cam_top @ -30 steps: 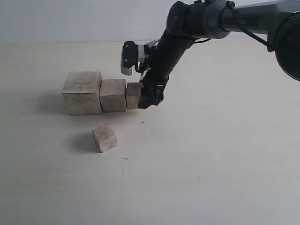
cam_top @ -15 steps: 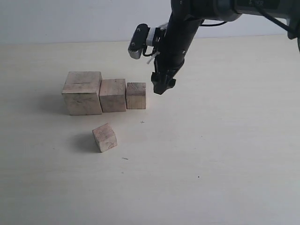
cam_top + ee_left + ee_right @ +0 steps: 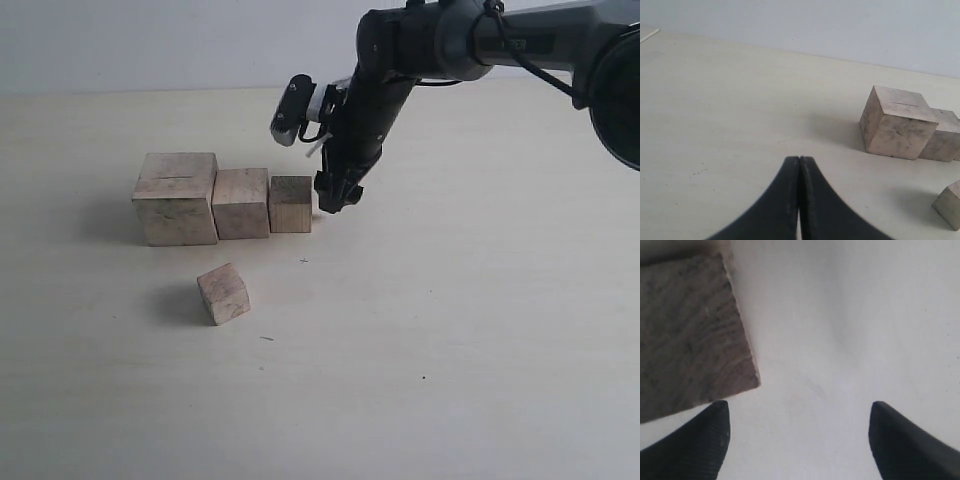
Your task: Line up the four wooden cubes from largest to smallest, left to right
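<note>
Row of three, touching: largest cube (image 3: pixel 176 198), second cube (image 3: pixel 241 203), third cube (image 3: pixel 290 204); fourth cube (image 3: pixel 224 293) lying skewed in front, apart. Probably handling light, rigid, grippy; pinching across opposite flat faces suiting. Spread, empty right gripper (image 3: pixel 338 195) hovering beside third cube; left gripper (image 3: pixel 799 200) pressed together.

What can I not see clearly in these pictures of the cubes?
- Left wrist view: smallest cube and second cube are cut off by the frame edge.
- Right wrist view: one cube is cropped by the edge; its size is unclear.
- Exterior view: the right gripper is too small to show its gap.
</note>
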Robot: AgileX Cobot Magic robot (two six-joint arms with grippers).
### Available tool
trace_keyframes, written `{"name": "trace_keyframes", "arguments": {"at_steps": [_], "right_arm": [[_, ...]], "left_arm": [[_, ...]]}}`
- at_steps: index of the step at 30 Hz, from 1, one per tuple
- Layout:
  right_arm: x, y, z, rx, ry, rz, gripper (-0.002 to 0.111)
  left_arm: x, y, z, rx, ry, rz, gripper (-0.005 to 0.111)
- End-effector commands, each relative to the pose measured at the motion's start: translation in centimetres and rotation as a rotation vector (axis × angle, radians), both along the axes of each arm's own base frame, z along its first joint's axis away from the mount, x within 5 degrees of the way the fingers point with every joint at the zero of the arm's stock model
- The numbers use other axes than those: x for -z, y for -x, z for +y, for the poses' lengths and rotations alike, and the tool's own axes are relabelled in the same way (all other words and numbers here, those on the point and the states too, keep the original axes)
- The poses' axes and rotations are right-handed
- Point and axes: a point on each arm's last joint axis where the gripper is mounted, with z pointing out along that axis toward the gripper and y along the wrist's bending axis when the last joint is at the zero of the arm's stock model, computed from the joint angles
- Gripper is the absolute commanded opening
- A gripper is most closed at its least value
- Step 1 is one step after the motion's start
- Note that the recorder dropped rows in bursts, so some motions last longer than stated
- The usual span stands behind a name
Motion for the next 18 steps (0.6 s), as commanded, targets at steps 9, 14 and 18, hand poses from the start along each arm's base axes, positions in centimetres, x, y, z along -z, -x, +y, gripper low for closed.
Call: {"name": "trace_keyframes", "arguments": {"at_steps": [9, 14, 18], "right_arm": [[-0.48, 0.14, 0.51, 0.002, -0.057, 0.014, 0.073], [-0.5, 0.09, 0.54, 0.002, -0.06, 0.008, 0.073], [-0.53, -0.01, 0.59, 0.004, -0.067, -0.003, 0.073]], "left_arm": [[0.04, 0.02, 0.0, -0.001, 0.002, -0.009, 0.0], [0.04, 0.02, 0.0, -0.001, 0.002, -0.009, 0.0], [0.04, 0.02, 0.0, -0.001, 0.002, -0.009, 0.0]]}}
